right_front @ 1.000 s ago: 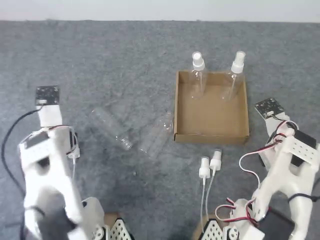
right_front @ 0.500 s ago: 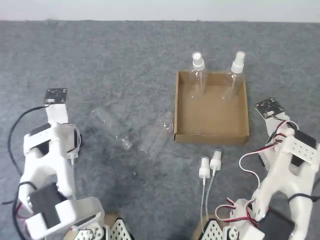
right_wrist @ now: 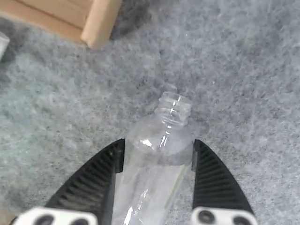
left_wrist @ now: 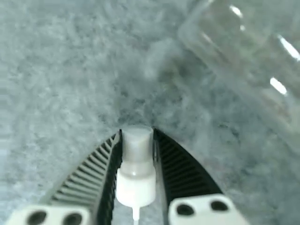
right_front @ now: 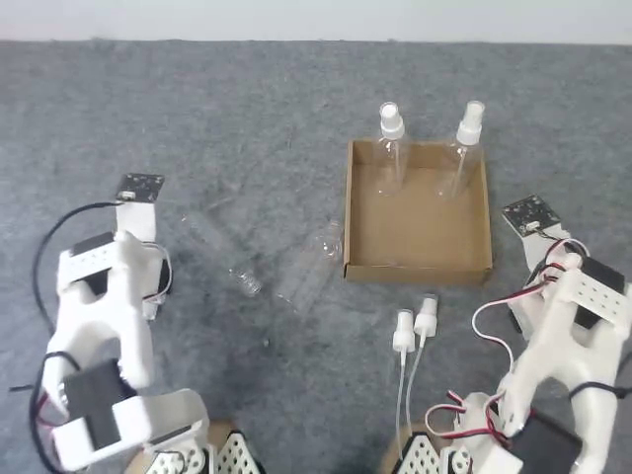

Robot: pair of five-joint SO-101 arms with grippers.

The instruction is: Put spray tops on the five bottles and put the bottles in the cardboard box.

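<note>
Since a second ago the left arm [right_front: 99, 306] has swung from the table's left edge towards a lying bottle [right_front: 237, 272] and its neighbour [right_front: 311, 267], both uncapped; the right arm [right_front: 568, 326] has kept still, folded low by the right edge. Two capped bottles [right_front: 393, 148] stand in the cardboard box [right_front: 417, 269] at its far wall (two of five done, I judge). The left gripper [left_wrist: 137, 138] is clamped on a spray top [left_wrist: 136, 171]. The right gripper [right_wrist: 157, 150] grips an open-necked bottle [right_wrist: 161, 154] near a box corner. Two loose tops [right_front: 404, 333] lie by the box's near edge.

Right pincer [right_wrist: 158, 144] clamps open-necked clear bottle [right_wrist: 159, 161] — cardboard box [right_wrist: 101, 18] corner near.
</note>
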